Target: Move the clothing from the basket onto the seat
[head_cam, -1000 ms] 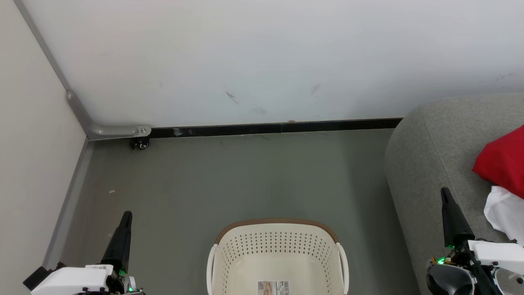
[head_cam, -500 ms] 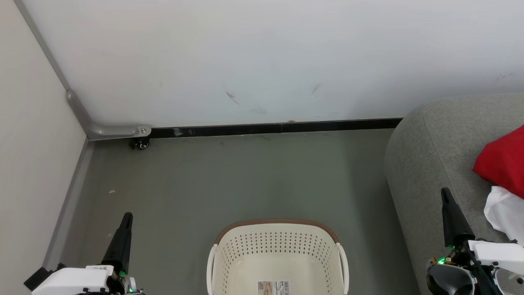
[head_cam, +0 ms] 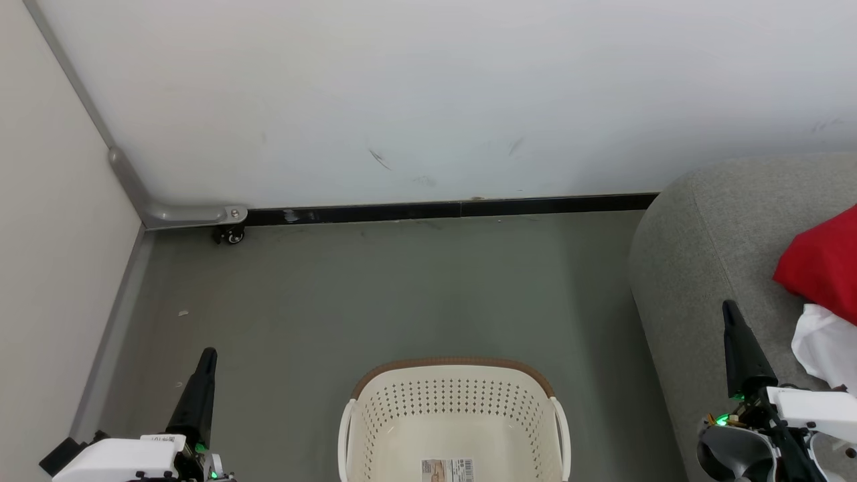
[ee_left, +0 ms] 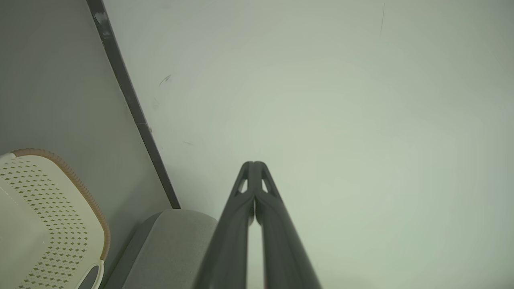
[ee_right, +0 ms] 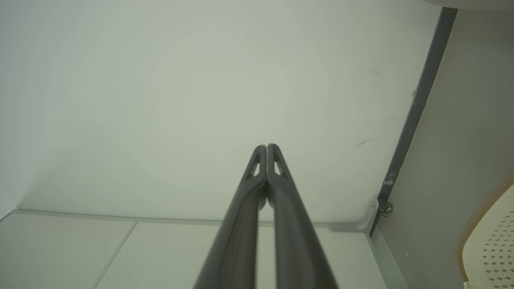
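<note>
Fingers on left gripper (head_cam: 208, 353) and right gripper (head_cam: 729, 306) were pressed together, gripping nothing. Only change: right gripper edged slightly up the head view; nothing else moved. Cream-white perforated plastic basket (head_cam: 455, 365) showed empty, bright red-and-white fabric clothing (head_cam: 822, 268) lay on the rounded grey upholstered seat (head_cam: 710, 234), so task looked not yet done.

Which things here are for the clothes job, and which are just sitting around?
For the job:
- clothing, red and white, lying on the seat
- basket, no clothes in the part we can see
- left gripper and right gripper, both shut, holding nothing

Just lying about:
- caster wheel by the wall
- black skirting strip
- metal bracket in the corner
</note>
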`<state>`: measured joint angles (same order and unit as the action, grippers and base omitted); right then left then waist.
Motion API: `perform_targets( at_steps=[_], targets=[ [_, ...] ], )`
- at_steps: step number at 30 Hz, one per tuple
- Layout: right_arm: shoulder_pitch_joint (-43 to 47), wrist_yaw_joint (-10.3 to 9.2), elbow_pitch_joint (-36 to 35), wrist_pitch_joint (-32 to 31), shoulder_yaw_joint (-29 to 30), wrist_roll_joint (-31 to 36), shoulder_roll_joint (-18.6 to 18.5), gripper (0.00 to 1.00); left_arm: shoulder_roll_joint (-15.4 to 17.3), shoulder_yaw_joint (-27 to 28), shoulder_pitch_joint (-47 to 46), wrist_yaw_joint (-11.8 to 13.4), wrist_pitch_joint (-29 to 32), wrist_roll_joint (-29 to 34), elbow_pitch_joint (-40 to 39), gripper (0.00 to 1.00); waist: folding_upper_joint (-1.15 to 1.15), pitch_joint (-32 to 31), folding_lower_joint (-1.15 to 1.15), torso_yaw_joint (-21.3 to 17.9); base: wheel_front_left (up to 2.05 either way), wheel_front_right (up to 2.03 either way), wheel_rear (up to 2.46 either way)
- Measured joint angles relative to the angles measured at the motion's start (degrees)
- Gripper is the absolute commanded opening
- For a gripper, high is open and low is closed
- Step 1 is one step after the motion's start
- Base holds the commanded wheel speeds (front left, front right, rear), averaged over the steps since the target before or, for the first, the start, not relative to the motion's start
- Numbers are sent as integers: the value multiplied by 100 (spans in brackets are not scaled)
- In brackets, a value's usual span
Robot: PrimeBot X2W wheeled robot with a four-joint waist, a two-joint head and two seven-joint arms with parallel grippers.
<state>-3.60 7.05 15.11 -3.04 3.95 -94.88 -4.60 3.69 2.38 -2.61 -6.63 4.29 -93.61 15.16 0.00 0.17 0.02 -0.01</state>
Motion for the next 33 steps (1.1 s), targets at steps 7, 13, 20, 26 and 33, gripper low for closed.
perform_targets(
  at_steps=[7,13,20,26,33],
  targets=[
    [1,0,1,-2,9,0,0,0,-1,3,-5,-1,7,0,22,0,0,0,0,0,0,0,0],
    [1,0,1,-9,13,0,0,0,-1,5,-11,-2,8,0,35,0,0,0,0,0,0,0,0],
    [1,0,1,-9,21,0,0,0,-2,7,-14,-3,8,0,44,0,0,-1,0,0,0,0,0],
    [1,0,1,-9,24,0,0,0,-2,8,-16,-20,8,1,51,0,0,-1,-1,0,0,0,0],
    [1,0,2,-29,33,0,0,0,-3,11,-19,-20,9,0,55,0,0,-1,-1,1,0,0,0]
  ],
)
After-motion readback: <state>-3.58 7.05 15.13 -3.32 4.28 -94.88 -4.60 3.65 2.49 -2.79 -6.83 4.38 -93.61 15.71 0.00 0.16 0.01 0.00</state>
